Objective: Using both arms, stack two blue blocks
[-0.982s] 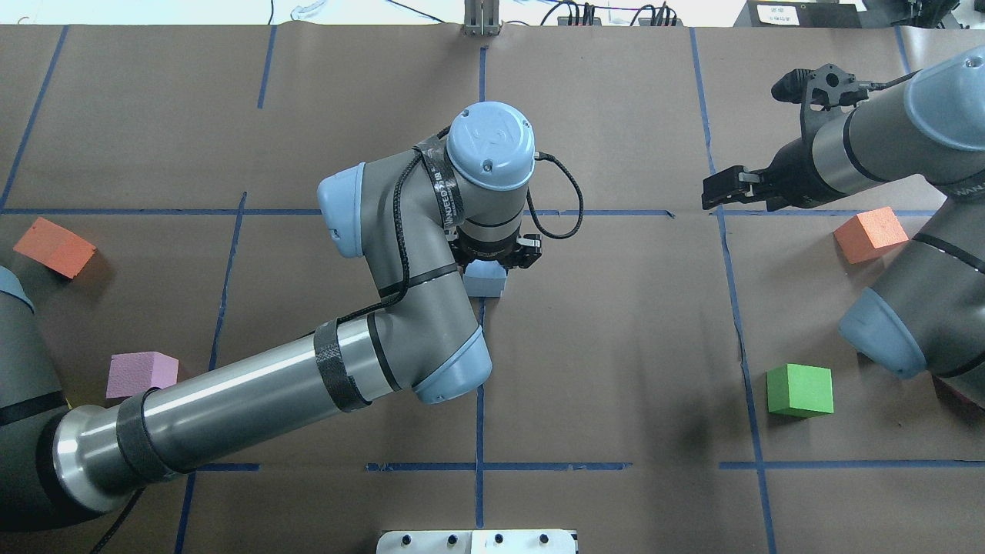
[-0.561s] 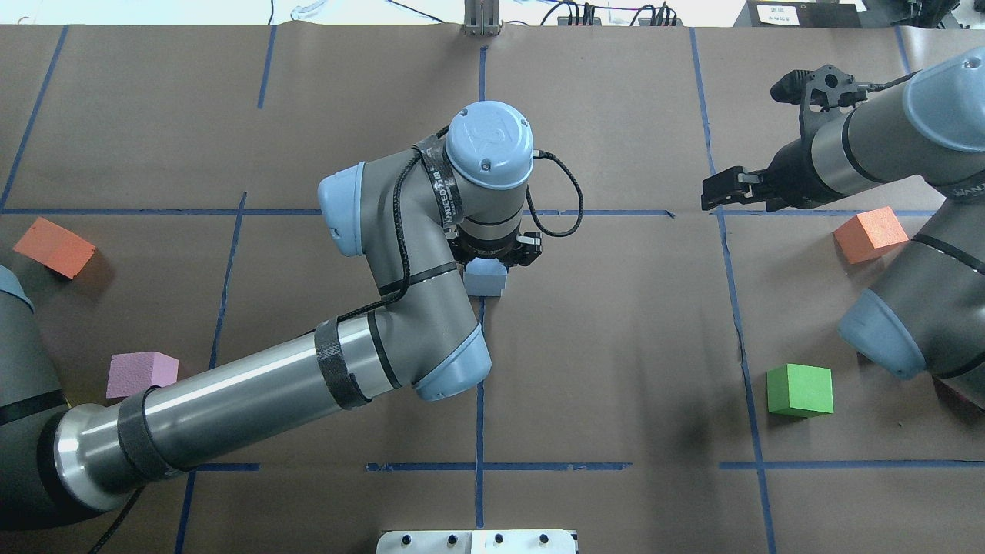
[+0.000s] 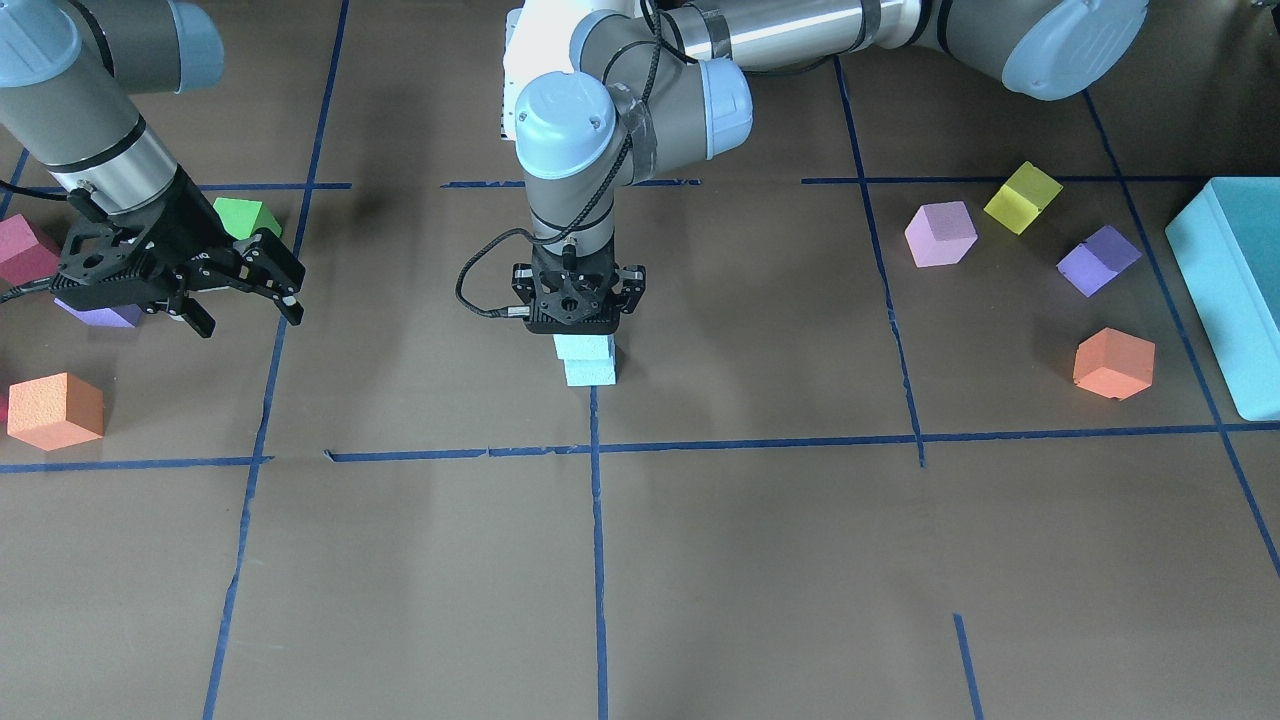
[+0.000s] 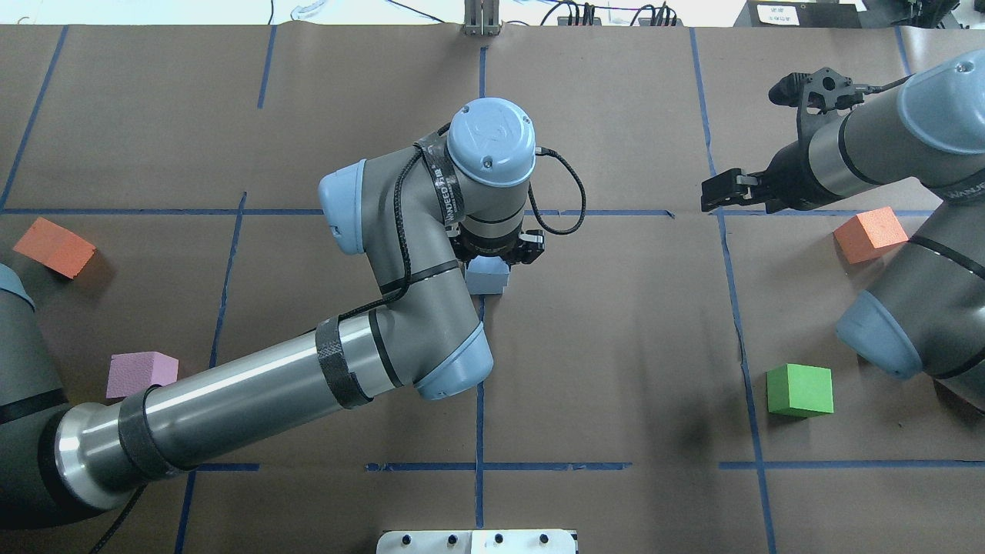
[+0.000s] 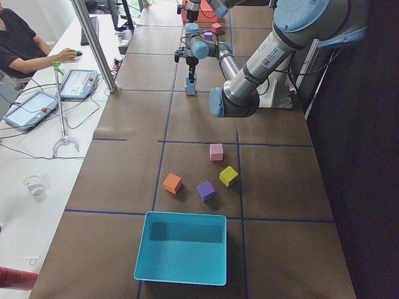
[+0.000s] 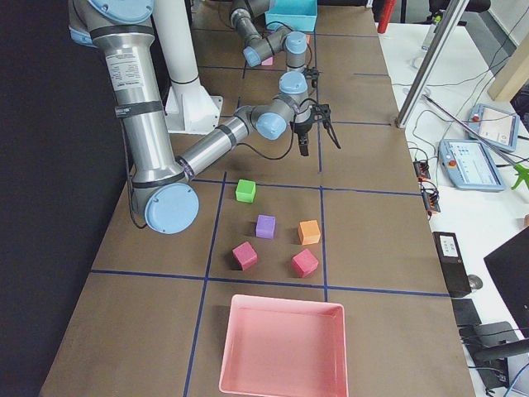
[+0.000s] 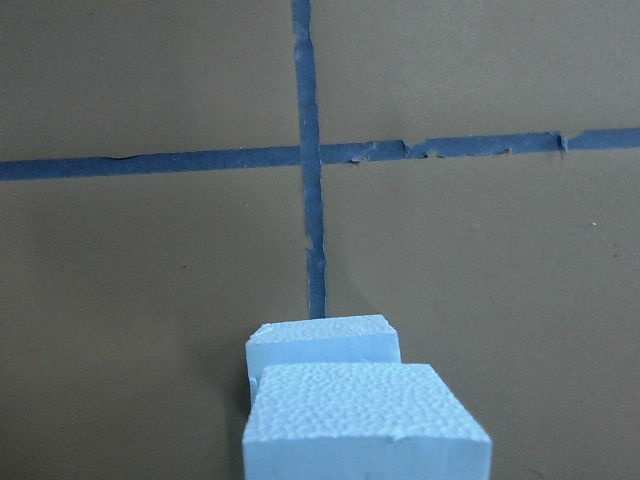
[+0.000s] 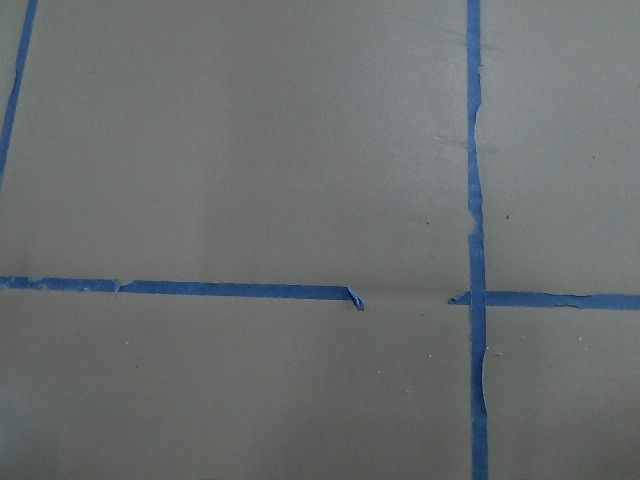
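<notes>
Two pale blue blocks stand stacked at the table's centre on a blue tape line: the upper block (image 3: 585,347) on the lower block (image 3: 590,373). My left gripper (image 3: 578,325) points straight down over the stack and is shut on the upper block; its fingers are mostly hidden under the wrist. The left wrist view shows the upper block (image 7: 365,425) close up, with the lower block (image 7: 322,343) sticking out behind it. The stack also shows in the overhead view (image 4: 486,275). My right gripper (image 3: 250,315) is open and empty, well off to the side above bare paper.
Loose cubes lie about: green (image 4: 800,390), orange (image 4: 869,235), orange (image 4: 54,246) and pink (image 4: 141,373). Pink (image 3: 940,233), yellow (image 3: 1022,197), purple (image 3: 1098,260) and orange (image 3: 1113,363) cubes sit near the teal box (image 3: 1225,300). A pink tray (image 6: 285,347) stands at the other end.
The left wrist and the upper blue block have shifted very slightly away from the robot. The right gripper has hardly moved.
</notes>
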Controlling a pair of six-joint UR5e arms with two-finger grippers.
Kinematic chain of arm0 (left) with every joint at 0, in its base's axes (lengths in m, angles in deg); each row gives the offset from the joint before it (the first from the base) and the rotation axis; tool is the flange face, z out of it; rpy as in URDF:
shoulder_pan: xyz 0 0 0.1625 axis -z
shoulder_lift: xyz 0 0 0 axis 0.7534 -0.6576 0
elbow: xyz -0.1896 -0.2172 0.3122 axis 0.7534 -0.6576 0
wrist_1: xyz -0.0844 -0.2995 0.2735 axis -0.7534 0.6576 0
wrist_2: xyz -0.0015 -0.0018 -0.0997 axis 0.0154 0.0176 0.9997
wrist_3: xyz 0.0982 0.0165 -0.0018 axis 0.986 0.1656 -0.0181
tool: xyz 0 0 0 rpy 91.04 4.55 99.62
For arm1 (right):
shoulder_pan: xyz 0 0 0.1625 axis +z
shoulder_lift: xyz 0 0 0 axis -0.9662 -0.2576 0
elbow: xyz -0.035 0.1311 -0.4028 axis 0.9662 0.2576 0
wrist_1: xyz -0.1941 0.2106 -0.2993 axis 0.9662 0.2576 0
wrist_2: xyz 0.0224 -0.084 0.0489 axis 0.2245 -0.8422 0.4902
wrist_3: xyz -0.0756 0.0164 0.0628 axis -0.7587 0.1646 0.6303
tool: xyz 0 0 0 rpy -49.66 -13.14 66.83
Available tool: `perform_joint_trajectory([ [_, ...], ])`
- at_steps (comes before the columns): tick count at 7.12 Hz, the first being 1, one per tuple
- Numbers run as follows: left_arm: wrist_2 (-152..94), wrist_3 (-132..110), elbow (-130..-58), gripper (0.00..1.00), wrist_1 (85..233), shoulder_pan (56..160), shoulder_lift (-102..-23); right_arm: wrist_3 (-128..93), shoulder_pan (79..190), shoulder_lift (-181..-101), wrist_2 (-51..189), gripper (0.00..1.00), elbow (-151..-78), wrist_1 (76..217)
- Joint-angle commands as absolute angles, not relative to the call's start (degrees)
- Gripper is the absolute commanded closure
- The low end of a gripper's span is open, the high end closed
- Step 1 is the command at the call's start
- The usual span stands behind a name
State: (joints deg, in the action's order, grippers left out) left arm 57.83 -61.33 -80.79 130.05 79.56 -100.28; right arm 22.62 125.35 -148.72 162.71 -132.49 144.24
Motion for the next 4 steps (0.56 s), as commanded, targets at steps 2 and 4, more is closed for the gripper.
perform_joint_trajectory([
  [2, 57.8, -61.3, -80.8, 0.83, 130.1, 80.1, -100.2, 22.6, 125.1, -148.6, 162.3, 0.0, -132.3, 144.2],
  [4, 57.9, -61.3, -80.5, 0.71, 130.1, 80.4, -100.0, 22.6, 125.1, -148.6, 162.3, 0.0, -132.3, 144.2],
])
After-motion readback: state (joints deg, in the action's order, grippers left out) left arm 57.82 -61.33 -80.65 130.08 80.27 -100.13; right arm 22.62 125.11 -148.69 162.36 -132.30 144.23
